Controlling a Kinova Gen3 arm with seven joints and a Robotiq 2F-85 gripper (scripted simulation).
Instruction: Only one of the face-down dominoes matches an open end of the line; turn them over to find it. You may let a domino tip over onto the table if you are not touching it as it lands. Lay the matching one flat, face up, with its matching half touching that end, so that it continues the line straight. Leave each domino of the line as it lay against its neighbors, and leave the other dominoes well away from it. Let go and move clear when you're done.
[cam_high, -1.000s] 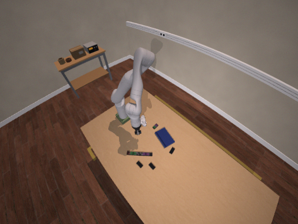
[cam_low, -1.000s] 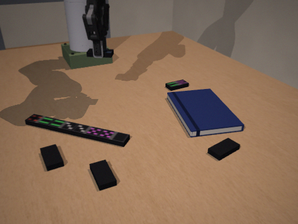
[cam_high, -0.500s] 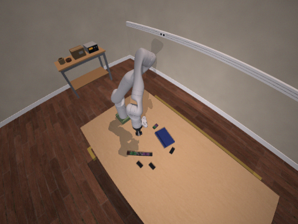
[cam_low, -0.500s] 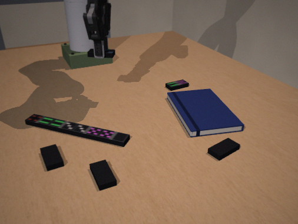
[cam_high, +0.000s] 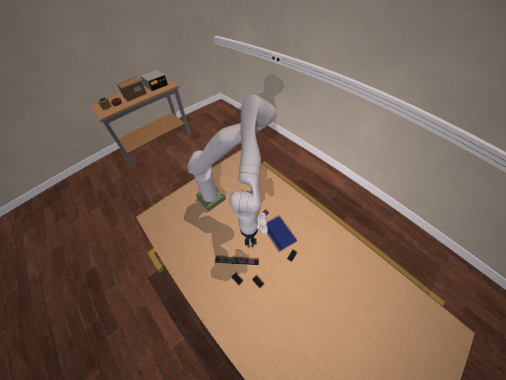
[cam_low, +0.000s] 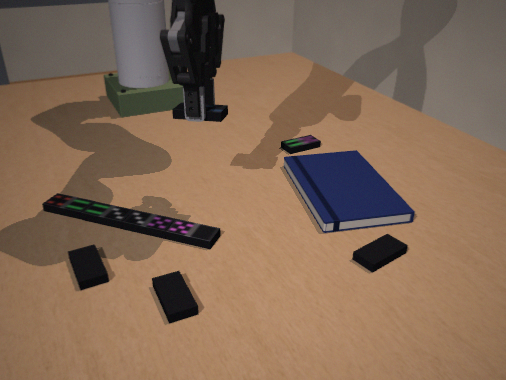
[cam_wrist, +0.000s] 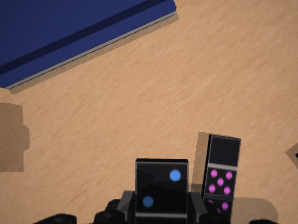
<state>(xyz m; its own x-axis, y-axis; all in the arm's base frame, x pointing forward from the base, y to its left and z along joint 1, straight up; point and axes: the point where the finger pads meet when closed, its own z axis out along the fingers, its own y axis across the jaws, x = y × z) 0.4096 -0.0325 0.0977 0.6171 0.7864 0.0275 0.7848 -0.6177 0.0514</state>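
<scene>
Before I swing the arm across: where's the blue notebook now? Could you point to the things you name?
In the exterior view, the blue notebook (cam_high: 281, 233) (cam_low: 350, 187) (cam_wrist: 65, 30) lies right of center, between two loose dominoes.

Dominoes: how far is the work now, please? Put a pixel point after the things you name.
Done: the green-and-purple domino (cam_high: 265, 213) (cam_low: 300, 144) lies face up, away from the line (cam_high: 237, 260) (cam_low: 131, 220) (cam_wrist: 223, 151). In hand: the fingers (cam_high: 254, 242) (cam_low: 193, 105) hold a blue-dotted domino (cam_low: 216, 112) (cam_wrist: 161, 185); its other half is hidden, so I cannot confirm a match. Left: three face-down dominoes (cam_high: 258, 281) (cam_low: 175, 296), probably to check; nothing extends the red or blank end.
</scene>
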